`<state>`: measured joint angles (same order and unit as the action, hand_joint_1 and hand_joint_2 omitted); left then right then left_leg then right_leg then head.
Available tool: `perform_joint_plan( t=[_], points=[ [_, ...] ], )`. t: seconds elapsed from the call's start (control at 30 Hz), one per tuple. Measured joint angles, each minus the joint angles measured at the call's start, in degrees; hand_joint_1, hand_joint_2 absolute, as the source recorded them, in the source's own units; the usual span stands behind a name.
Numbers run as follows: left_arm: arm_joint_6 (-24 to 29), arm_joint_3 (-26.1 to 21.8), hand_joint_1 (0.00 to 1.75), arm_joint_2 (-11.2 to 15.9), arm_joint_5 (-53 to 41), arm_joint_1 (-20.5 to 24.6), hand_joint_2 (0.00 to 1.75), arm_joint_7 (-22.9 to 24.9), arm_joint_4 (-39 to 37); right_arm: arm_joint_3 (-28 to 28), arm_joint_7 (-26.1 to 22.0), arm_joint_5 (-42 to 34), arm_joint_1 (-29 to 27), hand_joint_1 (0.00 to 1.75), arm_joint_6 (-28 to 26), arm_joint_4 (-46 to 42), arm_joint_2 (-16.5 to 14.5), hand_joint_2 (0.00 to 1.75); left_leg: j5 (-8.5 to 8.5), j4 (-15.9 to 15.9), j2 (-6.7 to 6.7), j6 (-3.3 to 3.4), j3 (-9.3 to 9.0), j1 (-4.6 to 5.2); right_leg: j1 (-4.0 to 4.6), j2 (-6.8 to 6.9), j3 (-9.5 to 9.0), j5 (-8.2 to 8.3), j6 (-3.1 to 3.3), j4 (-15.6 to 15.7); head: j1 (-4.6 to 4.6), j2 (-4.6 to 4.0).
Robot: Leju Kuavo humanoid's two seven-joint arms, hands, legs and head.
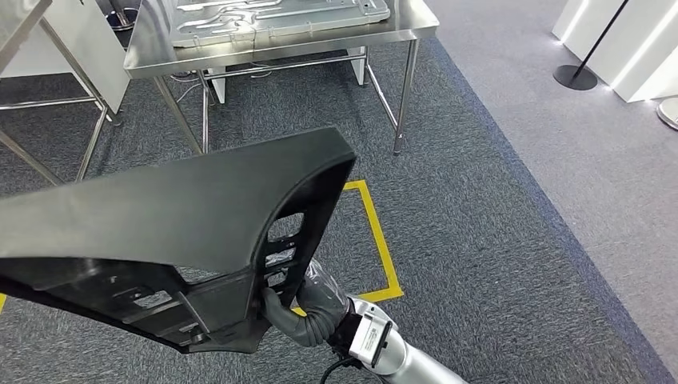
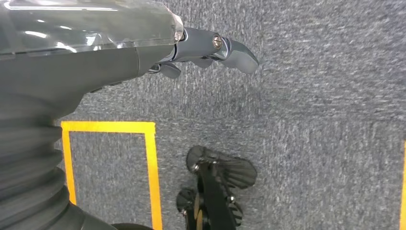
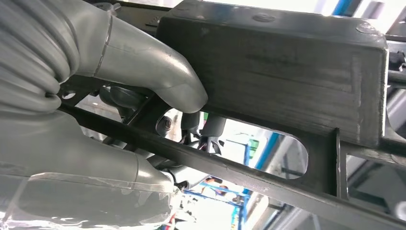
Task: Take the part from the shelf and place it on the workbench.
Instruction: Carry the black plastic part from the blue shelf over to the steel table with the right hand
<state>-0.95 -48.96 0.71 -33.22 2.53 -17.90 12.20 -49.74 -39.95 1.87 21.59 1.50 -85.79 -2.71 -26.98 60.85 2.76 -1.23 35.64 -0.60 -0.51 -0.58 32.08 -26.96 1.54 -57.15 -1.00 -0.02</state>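
Observation:
A large black plastic part, long and curved with ribbed cut-outs, fills the lower left of the head view. My right hand grips its near edge from below, thumb against the rim. In the right wrist view the thumb and fingers of my right hand clamp a bar of the part. The steel workbench stands ahead at the back. My left hand hangs over the carpet with nothing in it, its fingers stretched out.
A pressed metal panel lies on the workbench. Yellow floor tape marks a square on the grey carpet ahead. A second steel frame stands at the left. A black post base and white panels stand at the far right.

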Motion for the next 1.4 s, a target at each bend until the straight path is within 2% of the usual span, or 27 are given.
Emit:
perform_joint_plan(
  t=[0.03,0.1,0.13,0.17,0.23,0.3,0.33,0.47,0.53,0.6,0.63,0.67,0.7,0.73,0.77,0.83,0.87,0.93,0.97,1.03,1.1,1.17,1.2,1.23,1.27,1.33,1.4],
  points=[
    [-0.1,0.0,0.00,0.1,-0.1,0.1,1.75,-0.1,0.0,0.1,0.0,-0.1,0.0,1.75,0.2,-0.2,0.0,1.75,-1.65,3.2,-1.11,-0.30,1.53,-0.08,0.01,0.27,-0.11,-0.03,0.18,0.1,0.00,0.00],
    [-0.3,0.0,0.00,0.1,-0.4,0.3,1.75,-0.4,0.0,0.2,0.0,-0.2,-0.2,1.75,0.5,-0.3,0.1,1.75,-4.70,10.7,-2.04,-0.82,5.26,-0.31,0.04,0.80,-0.18,-0.25,0.36,0.1,0.00,0.00],
    [-0.4,0.0,0.00,0.1,-0.5,0.3,1.75,-0.5,0.0,0.2,0.0,-0.3,-0.3,1.75,0.6,-0.3,0.1,1.75,-5.01,12.7,-2.20,-0.98,6.34,-0.43,0.05,1.01,-0.26,-0.40,0.33,0.1,0.00,0.00],
    [-0.4,0.0,0.00,0.1,-0.6,0.2,1.75,-0.7,0.0,0.3,0.0,-0.4,-0.4,1.75,0.7,-0.3,0.1,1.75,-4.26,12.6,-2.31,-1.06,6.30,-0.54,0.04,1.18,-0.43,-0.60,0.25,0.1,0.00,0.00],
    [-0.4,0.0,0.00,0.2,-0.7,0.2,1.75,-0.9,0.0,0.4,0.0,-0.5,-0.5,1.75,0.7,-0.4,0.1,1.75,-0.46,6.1,-2.66,-0.96,2.92,-0.66,0.01,1.45,-1.09,-1.12,-0.06,0.1,0.00,0.00],
    [-0.4,0.0,0.00,0.2,-0.8,0.2,1.75,-1.2,0.0,0.4,0.0,-0.6,-0.5,1.75,0.7,-0.6,0.1,1.75,1.50,-1.1,-3.20,-0.36,-0.95,-0.37,0.18,1.70,-1.73,-1.71,-0.64,0.1,0.00,0.00],
    [-0.4,0.0,0.00,0.2,-0.8,0.3,1.75,-1.3,0.0,0.5,0.0,-0.6,-0.5,1.75,0.7,-0.8,0.1,1.75,1.49,-2.9,-3.38,0.07,-1.92,-0.18,0.28,1.80,-1.95,-1.93,-0.98,0.2,0.00,0.00],
    [-0.4,0.0,0.00,0.2,-1.0,0.0,1.75,-1.6,0.0,0.5,0.0,-0.7,-0.5,1.75,0.7,-1.1,0.2,1.75,0.47,-3.8,-2.92,1.96,-3.28,-0.11,0.17,1.68,-2.09,-2.33,-2.45,-1.7,0.01,0.00],
    [-0.4,0.0,0.00,0.2,-1.1,0.0,1.75,-1.7,0.0,0.6,0.0,-0.7,-0.5,1.75,0.7,-1.2,0.2,1.75,0.05,-4.1,-2.66,2.60,-4.32,-0.08,0.09,1.32,0.91,-4.28,-2.74,-7.0,0.01,0.00],
    [-0.4,0.0,0.00,0.2,-1.1,0.0,1.75,-1.8,0.0,0.6,0.0,-0.8,-0.6,1.75,0.7,-1.3,0.3,1.75,-0.64,-4.1,-2.38,2.90,-5.00,0.08,0.14,1.13,6.32,-6.84,-2.78,-14.6,0.01,0.00],
    [-0.4,0.0,0.00,0.2,-1.2,0.0,1.75,-1.9,0.0,0.6,0.0,-0.8,-0.8,1.75,0.7,-1.3,0.4,1.75,-1.09,-4.1,-2.20,2.94,-5.45,0.19,0.16,1.09,8.58,-7.54,-2.76,-17.0,0.01,0.00],
    [-0.4,-0.1,0.00,0.2,-1.2,-0.1,1.75,-1.9,0.0,0.6,0.0,-0.8,-0.8,1.75,0.7,-1.3,0.5,1.75,-1.59,-4.1,-2.00,2.93,-6.04,0.29,0.16,1.07,9.86,-7.34,-2.66,-17.4,0.01,0.00],
    [-0.4,-0.1,0.00,0.2,-1.2,-0.2,1.75,-1.9,0.0,0.6,0.0,-0.8,-0.9,1.75,0.7,-1.3,0.5,1.75,-2.17,-4.1,-1.81,2.89,-6.81,0.39,0.20,1.04,10.11,-6.10,-2.46,-15.7,0.01,0.00],
    [-0.5,-0.2,0.00,0.2,-1.3,-0.2,1.75,-1.9,0.0,0.6,0.0,-0.8,-0.9,1.75,0.7,-1.3,0.6,1.75,-2.82,-4.1,-1.64,2.83,-7.67,0.50,0.27,0.96,9.53,-3.80,-2.10,-12.4,0.02,0.00],
    [-0.5,-0.3,0.00,0.1,-1.4,-0.2,1.75,-1.9,0.0,0.6,0.0,-0.8,-0.9,1.75,0.7,-1.3,0.6,1.75,-3.49,-4.1,-1.49,2.73,-8.54,0.60,0.43,0.79,8.74,-0.48,-1.63,-8.5,0.02,0.00],
    [-0.5,-0.4,0.00,0.1,-1.6,-0.2,1.75,-2.0,0.0,0.6,0.0,-0.9,-1.0,1.75,0.7,-1.3,0.7,1.75,-4.82,-4.1,-1.21,2.22,-9.76,0.66,0.84,0.43,7.38,3.66,-0.90,-3.3,0.02,0.01],
    [-0.5,-0.5,0.00,0.0,-1.7,-0.2,1.75,-2.0,0.0,0.7,0.0,-0.9,-1.1,1.75,0.7,-1.3,0.8,1.75,-5.24,-4.0,-1.15,1.87,-10.23,0.63,1.02,0.30,7.01,4.33,-0.63,-2.5,0.01,0.01],
    [-0.4,-0.6,0.00,0.1,-1.7,0.0,1.75,-2.0,0.0,0.7,0.0,-0.9,-1.0,1.75,0.7,-1.5,0.7,1.75,-5.16,-3.2,-1.23,1.18,-10.60,0.49,1.04,0.30,5.81,3.66,-0.12,-2.1,0.00,0.01],
    [-0.4,-0.7,0.00,0.1,-1.7,0.1,1.75,-2.0,0.0,0.8,0.0,-0.9,-0.9,1.75,0.7,-1.7,0.7,1.75,-4.71,-1.7,-1.40,0.90,-10.29,0.47,0.92,0.35,4.94,3.35,0.20,-1.5,0.00,0.01],
    [-0.4,-0.8,0.00,0.0,-1.8,0.3,1.75,-2.1,0.0,0.8,0.0,-0.9,-0.8,1.75,0.6,-1.9,0.6,1.75,-4.82,3.7,-1.77,0.25,-7.38,0.32,0.65,0.50,3.12,2.71,0.72,-0.6,0.00,0.01],
    [-0.3,-1.0,0.00,0.1,-1.8,0.3,1.75,-2.1,0.0,0.8,0.0,-0.9,-0.7,1.75,0.5,-2.0,0.5,1.75,-7.45,9.6,-1.97,-0.43,-2.90,0.03,0.61,0.56,1.91,1.89,0.97,-0.2,0.01,0.00],
    [-0.3,-1.1,0.00,0.2,-1.8,0.2,1.75,-2.1,0.0,0.8,0.0,-1.0,-0.8,1.75,0.5,-2.0,0.6,1.75,-9.54,11.5,-2.08,-0.86,0.37,-0.32,0.53,0.48,0.72,0.85,0.87,-0.2,0.00,0.00],
    [-0.3,-1.1,0.00,0.2,-1.8,0.1,1.75,-2.1,0.0,0.8,0.0,-1.1,-0.8,1.75,0.5,-2.0,0.6,1.75,-8.69,10.0,-2.17,-0.97,0.93,-0.47,0.46,0.42,-0.02,0.27,0.76,-0.2,0.00,0.00],
    [-0.3,-1.2,0.00,0.2,-1.8,0.1,1.75,-2.1,0.0,0.8,0.0,-1.3,-0.8,1.75,0.6,-2.0,0.6,1.75,-6.31,7.1,-2.25,-1.02,0.73,-0.59,0.39,0.34,-0.82,-0.31,0.59,-0.2,0.00,0.00],
    [-0.2,-1.2,0.00,0.2,-1.8,0.0,1.75,-2.1,0.0,0.8,0.0,-1.6,-0.8,1.75,0.8,-2.0,0.6,1.75,-2.88,3.3,-2.27,-1.01,0.15,-0.66,0.34,0.29,-1.49,-0.87,0.37,-0.2,0.00,0.00],
    [-0.2,-1.3,0.00,0.2,-1.8,-0.1,1.75,-2.1,0.0,0.9,0.0,-2.3,-0.8,1.75,1.3,-2.0,0.6,1.75,1.37,-1.9,-2.24,-0.57,-0.77,-0.41,0.31,0.11,-2.29,-1.74,-0.23,-0.3,0.00,0.00],
    [-0.2,-1.4,0.00,0.4,-1.9,-0.2,1.75,-2.2,0.0,0.9,0.0,-2.9,-0.8,1.75,1.8,-1.9,0.6,1.75,1.94,-2.8,-2.20,0.21,-0.81,-0.01,0.29,-0.08,-2.35,-2.18,-0.91,-0.3,0.00,0.01]
  ],
)
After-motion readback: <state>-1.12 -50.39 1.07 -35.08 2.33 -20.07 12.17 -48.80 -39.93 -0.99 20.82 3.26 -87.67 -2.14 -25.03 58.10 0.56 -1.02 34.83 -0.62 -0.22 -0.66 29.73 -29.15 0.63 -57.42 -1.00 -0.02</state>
